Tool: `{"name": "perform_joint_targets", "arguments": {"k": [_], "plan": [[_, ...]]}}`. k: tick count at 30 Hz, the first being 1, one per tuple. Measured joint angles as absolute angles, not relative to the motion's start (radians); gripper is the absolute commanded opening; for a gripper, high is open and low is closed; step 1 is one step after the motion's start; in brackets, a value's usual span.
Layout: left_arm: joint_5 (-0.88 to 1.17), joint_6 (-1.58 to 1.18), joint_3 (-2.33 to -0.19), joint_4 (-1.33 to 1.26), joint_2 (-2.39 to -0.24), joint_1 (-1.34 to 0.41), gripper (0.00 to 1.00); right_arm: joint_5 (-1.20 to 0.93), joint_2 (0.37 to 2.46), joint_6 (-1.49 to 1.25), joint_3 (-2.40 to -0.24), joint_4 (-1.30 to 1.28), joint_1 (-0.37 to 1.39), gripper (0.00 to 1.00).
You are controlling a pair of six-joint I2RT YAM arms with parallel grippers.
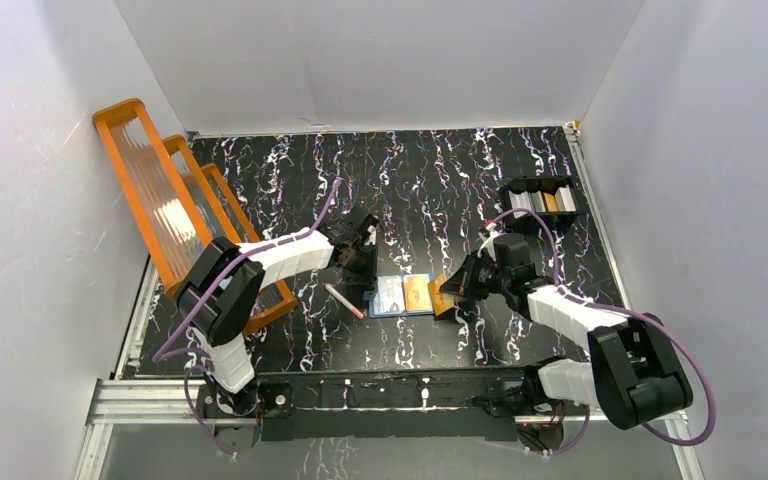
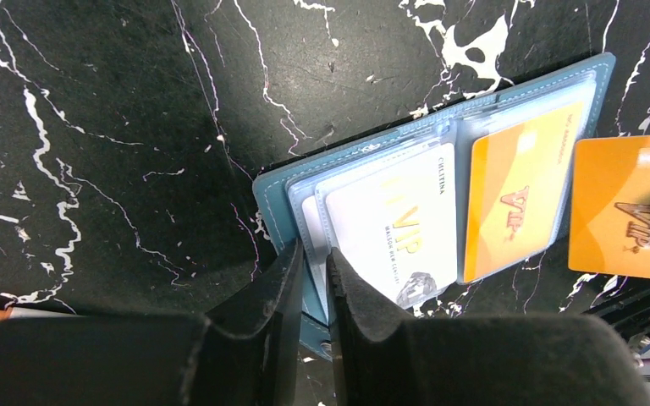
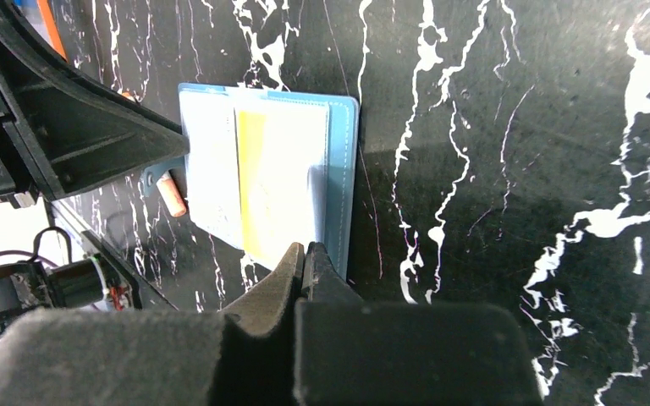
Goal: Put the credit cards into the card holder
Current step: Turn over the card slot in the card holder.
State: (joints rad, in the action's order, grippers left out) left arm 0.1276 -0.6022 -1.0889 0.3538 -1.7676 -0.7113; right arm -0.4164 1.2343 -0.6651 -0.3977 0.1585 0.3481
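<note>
Card holder (image 2: 272, 193) lies open and flat on the black marbled table (image 1: 410, 180), approx centre of the top view, btwn the two arms. Left gripper (image 2: 313, 258) is at its left edge: jaws nearly together w/ the blue cover edge btwn them, not pinched yet. In the left wrist view a white card (image 2: 393, 224) sits in the left clear pocket and an orange card (image 2: 512, 199) in the right pocket. Right gripper (image 3: 305, 249) has its jaws pressed together, pinching a second orange card (image 2: 618, 203) just beside the holder's right edge, at the right of the left wrist view; from the top it looks tilted, not flat. Pink pen-like stick (image 1: 344, 300) lies just left of the holder. Orange rack (image 1: 155, 195) stands at upper left, black tray (image 1: 540, 198) at upper right, both well apart from the holder
</note>
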Motion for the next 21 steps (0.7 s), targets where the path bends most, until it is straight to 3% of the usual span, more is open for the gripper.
{"name": "perform_joint_targets", "arguments": {"k": [21], "plan": [[0.138, -0.603, -1.089, 0.345, -1.768, -0.710, 0.12, -0.416, 1.271, -0.603, -0.431, 0.114, 0.348, 0.00]]}}
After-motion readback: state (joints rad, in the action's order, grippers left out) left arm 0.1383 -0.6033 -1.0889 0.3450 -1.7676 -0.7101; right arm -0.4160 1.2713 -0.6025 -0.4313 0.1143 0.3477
